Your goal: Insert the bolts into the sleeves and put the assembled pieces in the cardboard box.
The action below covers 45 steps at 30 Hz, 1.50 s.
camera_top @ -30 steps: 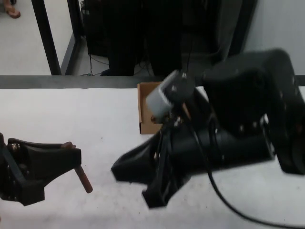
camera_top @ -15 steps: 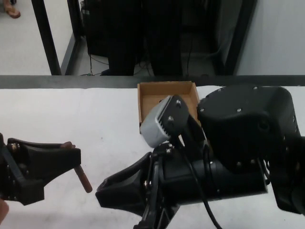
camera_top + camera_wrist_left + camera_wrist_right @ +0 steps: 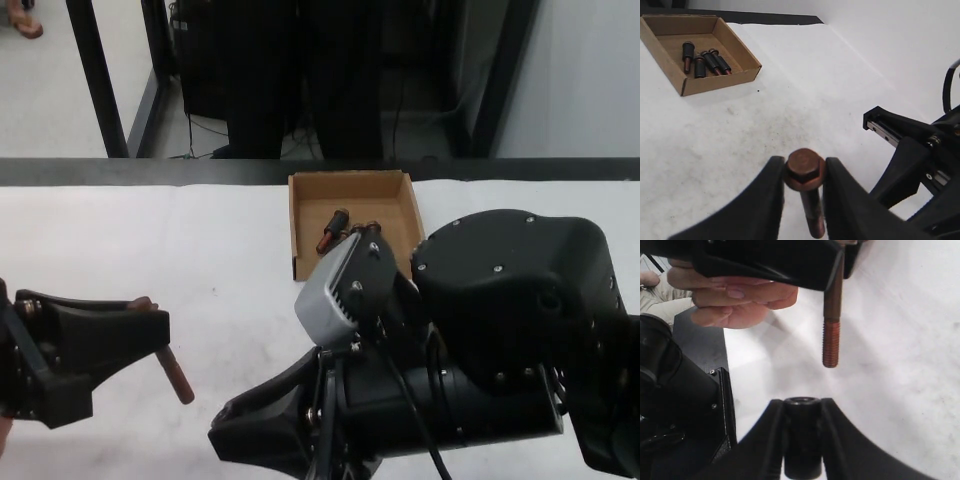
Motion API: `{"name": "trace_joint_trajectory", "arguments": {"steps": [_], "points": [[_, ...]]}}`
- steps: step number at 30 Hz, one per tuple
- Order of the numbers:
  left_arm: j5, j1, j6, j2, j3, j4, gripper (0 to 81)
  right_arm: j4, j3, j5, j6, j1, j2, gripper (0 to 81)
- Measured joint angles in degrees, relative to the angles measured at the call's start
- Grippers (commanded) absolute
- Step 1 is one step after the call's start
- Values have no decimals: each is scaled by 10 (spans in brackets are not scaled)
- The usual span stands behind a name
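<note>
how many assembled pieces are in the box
4, all in the box: one piece lies slightly apart, the other three lie side by side. None seem hidden in the left wrist view.

I am working in what is looking like a robot lab or a workshop. I am standing at a long white bench [image 3: 120, 230]. Behind it, black metal posts [image 3: 95, 75] are standing on a bare pale floor [image 3: 50, 100]. A person in dark trousers is standing at the back, with thin wires [image 3: 197, 132] hanging down beside them. A small cardboard box [image 3: 385, 205] is holding metal parts [image 3: 333, 228] on the bench.
</note>
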Motion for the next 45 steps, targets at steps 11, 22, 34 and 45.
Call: {"name": "trace_joint_trajectory", "arguments": {"steps": [11, 22, 34, 45], "points": [[1, 0, -61, 0, 0, -48, 8, -109, 40, 58, 23, 0, 0, 2], [1, 0, -76, 0, 0, -59, 8, -231, 102, 86, 45, 0, 0, 2], [1, 0, -78, 0, 0, -59, 8, -303, 102, 87, 59, 7, 50, 2], [3, 0, -89, 0, 0, -62, 8, -315, 102, 97, 59, 7, 50, 2]]}}
